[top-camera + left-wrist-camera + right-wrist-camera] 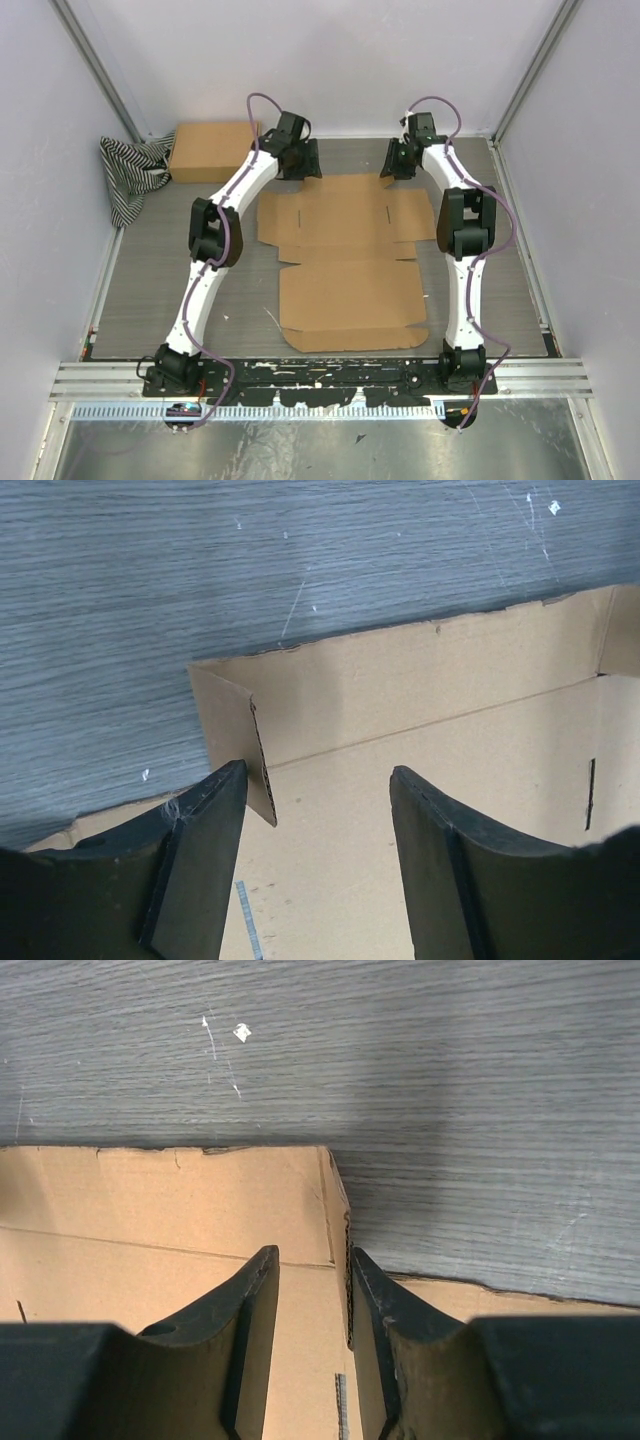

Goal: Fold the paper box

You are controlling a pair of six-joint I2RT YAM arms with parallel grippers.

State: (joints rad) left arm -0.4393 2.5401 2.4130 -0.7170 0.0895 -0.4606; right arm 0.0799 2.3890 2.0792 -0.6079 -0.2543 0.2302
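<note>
found the paper box lying mostly flat as a die-cut sheet in the middle of the grey wood-grain table, between the 2 arms, with slits showing in its far panel. saw both arms reaching to the sheet's far edge, the left gripper at the far-left corner and the right gripper at the far-right corner.

in the left wrist view, noted the left gripper standing wide open, with the far-left corner flap folded upright between its fingers, close to the left-hand one and clamped by neither. could not tell whether touching that finger or just beside it.

in the right wrist view, noted the right gripper open only narrowly, straddling the far-right corner flap, likewise upright. saw the flap's edge lying against the right-hand finger, with a strip of bare cardboard showing between it and the other finger, so not pinched.

also saw a second, fully formed brown cardboard box at the far left of the table, well apart from the sheet, and a black-and-white striped cloth just beside it against the left wall.
</note>
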